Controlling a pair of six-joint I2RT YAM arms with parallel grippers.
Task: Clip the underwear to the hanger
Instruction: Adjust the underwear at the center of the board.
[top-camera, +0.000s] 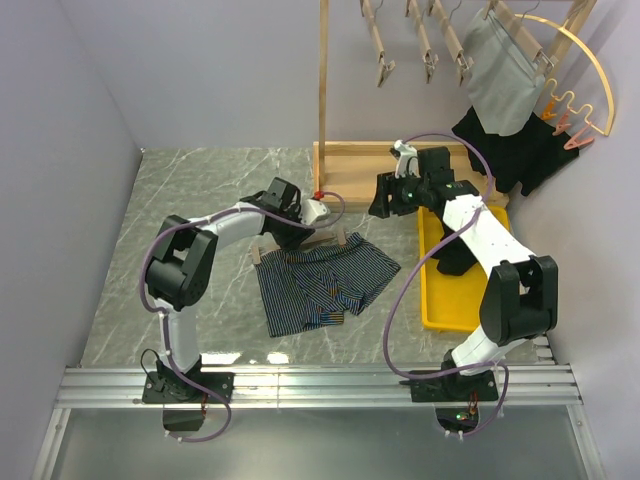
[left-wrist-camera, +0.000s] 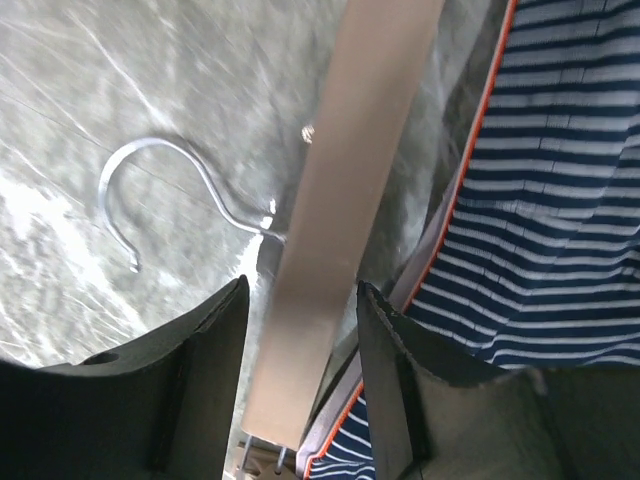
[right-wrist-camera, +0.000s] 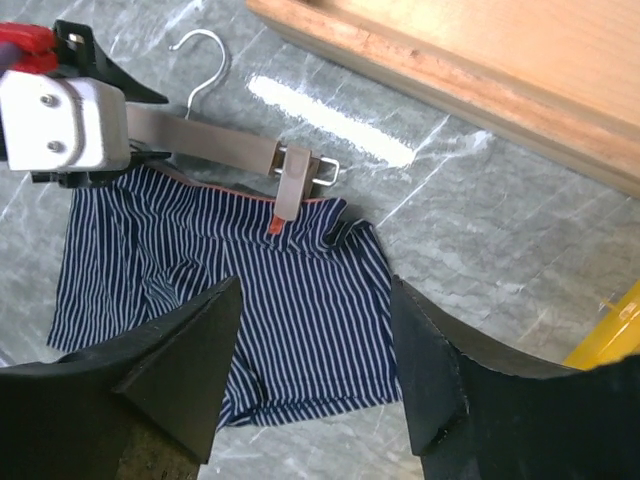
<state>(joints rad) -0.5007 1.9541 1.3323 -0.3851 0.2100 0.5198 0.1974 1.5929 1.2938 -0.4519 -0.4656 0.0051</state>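
the underwear (top-camera: 325, 285) lies flat on the table (top-camera: 200, 200) on the near side of the hanger (right-wrist-camera: 200, 140), its orange-edged waistband touching the hanger's bar. the hanger lies flat too, its hook (left-wrist-camera: 160, 200) pointing away from the cloth. the left claw (left-wrist-camera: 302, 300) is half open around the hanger's bar, one finger on each side, just beside the hook. toward the hanger's right end a clip (right-wrist-camera: 288, 180) lies over the waistband; whether it bites the cloth i cannot tell. the right claw (right-wrist-camera: 315, 285) hovers right of the hanger, above the underwear, jaws wide apart with nothing between them. further right of the hanger sits a yellow tray (top-camera: 432, 300). beyond the hanger stands a wooden rack base (top-camera: 360, 160), and far beyond it a grey garment (top-camera: 500, 75) hangs.
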